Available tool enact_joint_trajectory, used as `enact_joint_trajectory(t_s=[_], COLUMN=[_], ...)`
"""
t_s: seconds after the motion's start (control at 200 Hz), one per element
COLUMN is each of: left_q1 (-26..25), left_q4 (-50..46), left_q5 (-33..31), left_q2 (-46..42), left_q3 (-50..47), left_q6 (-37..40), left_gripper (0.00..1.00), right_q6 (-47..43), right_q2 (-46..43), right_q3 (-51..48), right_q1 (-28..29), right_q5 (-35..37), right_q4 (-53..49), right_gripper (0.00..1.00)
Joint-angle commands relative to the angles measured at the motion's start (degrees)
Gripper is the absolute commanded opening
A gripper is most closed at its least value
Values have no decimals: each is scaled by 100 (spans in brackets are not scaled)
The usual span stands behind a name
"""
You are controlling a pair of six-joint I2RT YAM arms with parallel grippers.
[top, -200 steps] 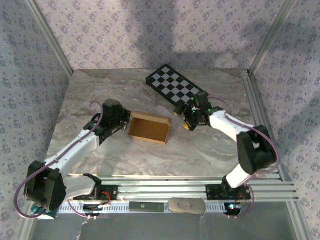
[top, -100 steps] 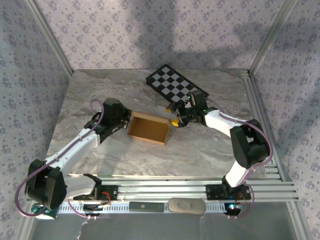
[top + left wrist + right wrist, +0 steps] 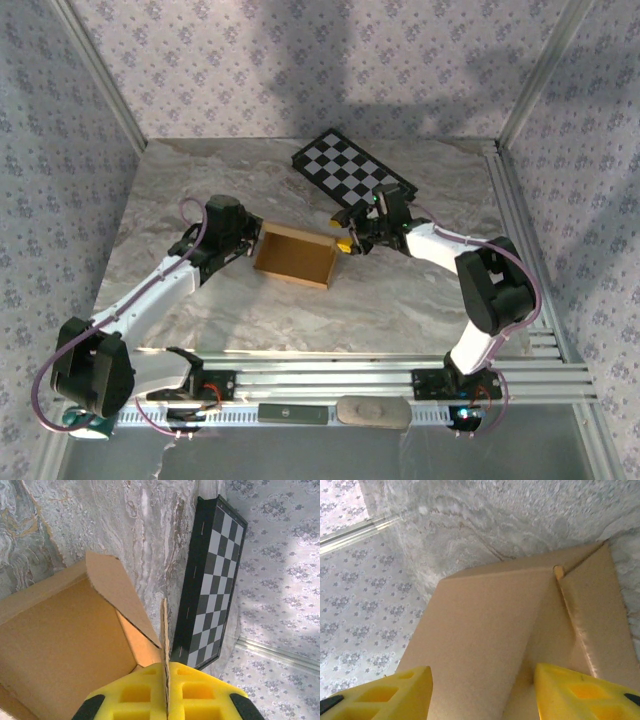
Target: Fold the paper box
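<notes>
**Figure. Two arms at a paper box on a marbled desk (image 3: 400, 290), read from left to right.**

**Left.** The left tool (image 3: 250, 243) is clenched on the left end of the long back wall of the paper box (image 3: 295, 258). In the left wrist view its two yellow pads (image 3: 125, 695) meet on a thin upright sheet of cardboard. The edge of that sheet rises straight up from between them. The open tan inside of the box lies ahead of this tool and to its left. A pointed flap stands at the corner just beyond the fingertips. Farther ahead and to the tool's right, apart from the box, a checkered board (image 3: 210, 580) with a black rim lies flat on the desk.

**Centre.** The box rests on the desk between the two tools as a shallow tray with its mouth upward. One short end faces the left tool and the opposite end faces the right tool.

**Right.** The right tool (image 3: 347, 243) stands at the far right corner of the box with its jaws half open, closing. In the right wrist view one yellow finger (image 3: 395, 690) sits on each side of a tan cardboard panel that fills the gap between them. Whether either pad touches the cardboard cannot be told. A creased flap edge runs up and away ahead of the finger on the right of that view. In the top view the checkered board lies near this tool, just behind it.
</notes>
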Motion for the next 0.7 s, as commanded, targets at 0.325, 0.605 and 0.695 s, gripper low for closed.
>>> enact_joint_trajectory(t_s=[0.325,0.605,0.695], left_q1=[121,117,142], left_q4=[-281,-212,-128], left_q5=[223,286,405], left_q2=[273,336,326], left_q3=[568,534,503], left_q6=[393,426,474], left_gripper=[0,0,8], right_q6=[261,540,535], right_q2=[-239,-248,-287], right_q3=[-39,-208,-240], right_q1=[237,342,307], right_q5=[-250,-112,-60], right_q4=[92,434,382], right_gripper=[39,18,13])
